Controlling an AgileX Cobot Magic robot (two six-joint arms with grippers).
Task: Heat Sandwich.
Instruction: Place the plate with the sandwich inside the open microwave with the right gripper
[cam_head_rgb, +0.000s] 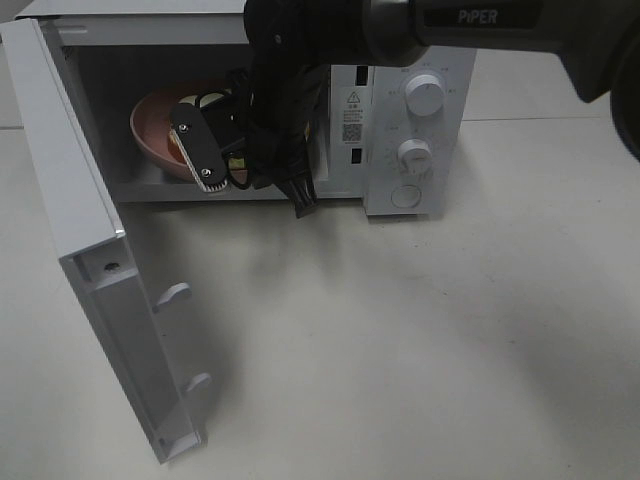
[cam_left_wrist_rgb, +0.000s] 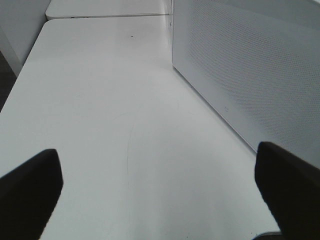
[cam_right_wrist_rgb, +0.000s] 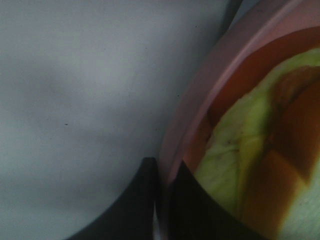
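We are pinching the rim of the pink plate (cam_right_wrist_rgb: 200, 90) with the right tool (cam_right_wrist_rgb: 165, 172), the sandwich (cam_right_wrist_rgb: 235, 165) lying on it inside the microwave (cam_head_rgb: 430, 60). We are aiming for a level, slow set-down, with the left tool (cam_left_wrist_rgb: 157, 165) gaping idle.

The right arm (cam_head_rgb: 520, 30) is glossy black with rounded housings. A dark grey band on it carries white "PiPER" lettering (cam_head_rgb: 478, 16). A bundle of black cables (cam_head_rgb: 268, 110) runs along its wrist. Beside them is a flat black bar (cam_head_rgb: 198, 150) with a pale toothed edge and small silver screws (cam_head_rgb: 183, 128). The right jaws are dark, tapering blades. The left jaws are matte black blocks with rounded corners.
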